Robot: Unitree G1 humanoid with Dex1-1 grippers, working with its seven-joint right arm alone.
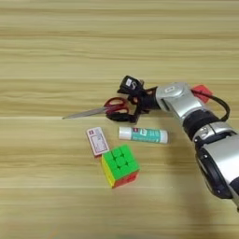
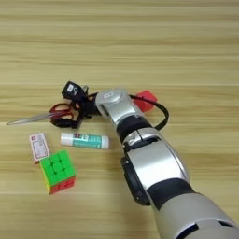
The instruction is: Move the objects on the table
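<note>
Light wooden tabletop (image 1: 56, 46), horizontal plank grain. Red-handled scissors (image 1: 100, 110) flat, blades pointing left. Glue stick (image 1: 143, 135) on its side just below scissors, white cap left. Red-and-white card box (image 1: 97, 140) flat, left of glue stick. Puzzle cube (image 1: 120, 165) green face up, touching box corner. Small red cube (image 2: 146, 100) right, partly behind arm.

Likely lab or office test setup: bare wooden bench (image 1: 56, 42), stationery like scissors (image 1: 100, 110), glue stick (image 1: 143, 135) at centre.
</note>
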